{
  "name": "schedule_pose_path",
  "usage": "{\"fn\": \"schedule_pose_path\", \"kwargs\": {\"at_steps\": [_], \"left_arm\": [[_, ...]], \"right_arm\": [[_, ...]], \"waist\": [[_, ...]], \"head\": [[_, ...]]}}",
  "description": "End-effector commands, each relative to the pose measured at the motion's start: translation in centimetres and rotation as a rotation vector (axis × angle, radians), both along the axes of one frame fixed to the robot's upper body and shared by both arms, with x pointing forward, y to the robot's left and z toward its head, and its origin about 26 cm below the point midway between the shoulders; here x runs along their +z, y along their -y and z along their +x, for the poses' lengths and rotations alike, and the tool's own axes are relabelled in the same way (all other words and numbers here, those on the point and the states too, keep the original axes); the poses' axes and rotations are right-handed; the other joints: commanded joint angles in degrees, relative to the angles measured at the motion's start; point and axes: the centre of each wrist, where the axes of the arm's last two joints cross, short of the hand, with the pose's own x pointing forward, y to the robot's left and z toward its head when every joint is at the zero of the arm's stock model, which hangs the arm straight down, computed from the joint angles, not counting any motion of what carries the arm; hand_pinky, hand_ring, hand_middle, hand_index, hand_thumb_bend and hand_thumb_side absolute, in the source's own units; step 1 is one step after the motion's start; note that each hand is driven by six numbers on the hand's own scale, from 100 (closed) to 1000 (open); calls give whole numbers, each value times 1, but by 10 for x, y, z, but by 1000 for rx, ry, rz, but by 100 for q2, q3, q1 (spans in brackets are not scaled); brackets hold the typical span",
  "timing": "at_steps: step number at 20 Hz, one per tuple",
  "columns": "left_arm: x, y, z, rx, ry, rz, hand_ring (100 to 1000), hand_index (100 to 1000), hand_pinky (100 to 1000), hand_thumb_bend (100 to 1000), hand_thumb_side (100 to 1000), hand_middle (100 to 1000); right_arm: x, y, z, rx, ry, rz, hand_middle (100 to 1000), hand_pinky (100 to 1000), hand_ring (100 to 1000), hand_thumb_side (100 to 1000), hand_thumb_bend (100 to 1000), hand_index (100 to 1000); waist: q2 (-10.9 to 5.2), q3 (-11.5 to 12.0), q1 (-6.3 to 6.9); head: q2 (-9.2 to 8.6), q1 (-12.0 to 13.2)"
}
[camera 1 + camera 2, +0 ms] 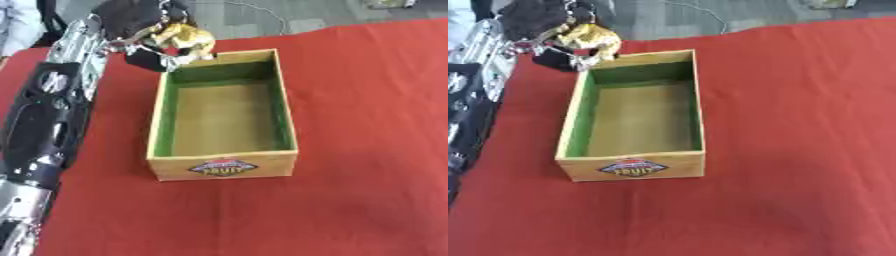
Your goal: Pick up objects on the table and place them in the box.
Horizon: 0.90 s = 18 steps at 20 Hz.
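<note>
Red cloth (367, 100) covers the table, grey floor beyond its far edge. From the left: my left arm (44, 120) runs up the left side, and the left hand (144, 30) sits at the far left corner of the box (223, 170), fingers curled round a small yellow-brown object (188, 37). I cannot make out what the object is; lumpy shape, looks like a small figure or toy, so I judge it light, and whether stiff or soft I cannot tell. It hangs at the box's far rim, not yet inside. Grip is on its upper left side, which seems adequate. Box interior shows green walls, bare floor, "FRUIT" label (223, 167) on near wall. Right hand not visible.
</note>
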Motion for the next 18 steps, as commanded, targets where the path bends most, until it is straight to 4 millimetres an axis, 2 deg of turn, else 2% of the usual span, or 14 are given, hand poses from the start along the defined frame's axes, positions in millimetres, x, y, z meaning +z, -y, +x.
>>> {"fn": "schedule_pose_path", "kwargs": {"at_steps": [1,7,11,15,18], "left_arm": [[5,2,1,14,28,34,560,259,630,100,476,387],[-12,13,6,1,10,42,557,276,622,100,453,391],[-27,23,8,9,-12,-19,549,285,613,100,448,390],[-34,30,9,49,-29,-90,538,290,607,100,457,393],[-39,35,9,77,-58,-140,532,312,603,100,429,396]], "right_arm": [[7,0,0,19,16,-11,404,904,563,415,100,756],[6,-3,1,31,7,-9,402,906,562,417,100,756],[6,-5,1,38,5,-7,401,908,562,417,100,756],[7,-7,2,51,1,-6,400,910,561,417,100,757],[7,-9,2,57,-1,-6,400,911,561,417,100,757]], "waist": [[-96,-14,-45],[-72,-1,-69],[-56,-17,-87],[-43,-43,-94],[-36,-60,-96]], "head": [[-49,37],[-28,-33],[-19,-48],[-23,-26],[-21,-21]]}}
